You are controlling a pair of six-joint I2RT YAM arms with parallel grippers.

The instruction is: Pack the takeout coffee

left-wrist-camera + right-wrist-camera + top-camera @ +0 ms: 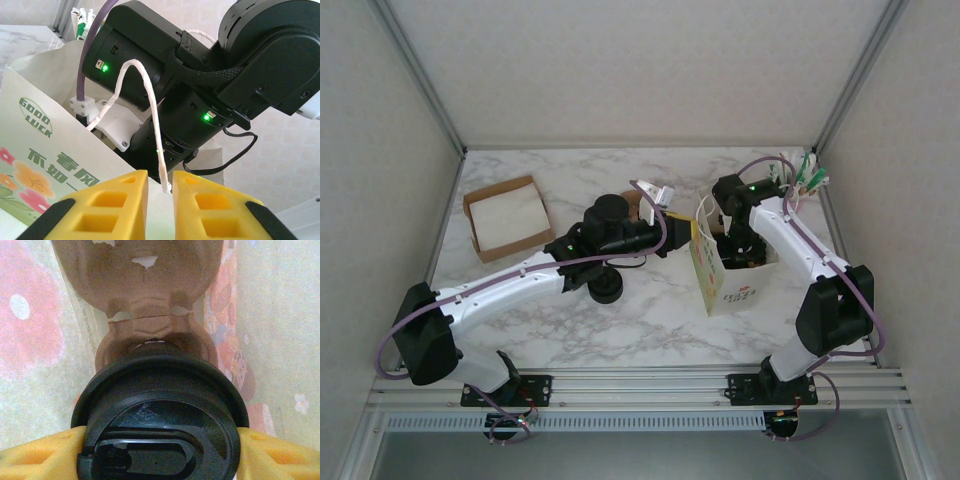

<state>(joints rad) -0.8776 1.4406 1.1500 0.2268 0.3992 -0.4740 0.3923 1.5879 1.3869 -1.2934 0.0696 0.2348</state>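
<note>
The takeout coffee [160,405], a black cup seen from above by its round black lid, hangs inside the paper bag [720,285]. My right gripper [160,452] is part open around it, one yellow finger [30,457] on each side of the lid. A brown pulp cup carrier [150,290] lies below the cup at the bag's bottom. My left gripper [160,187] is closed on the bag's white rim beside the cord handle [150,105]. From above, the left gripper [675,228] is at the bag's left edge and the right arm [750,205] reaches down into the bag.
An open cardboard box [505,215] with white paper inside sits at the back left. A round black object [606,288] lies under the left arm. Green and white packets [808,175] stand at the back right corner. Frame walls close in both sides.
</note>
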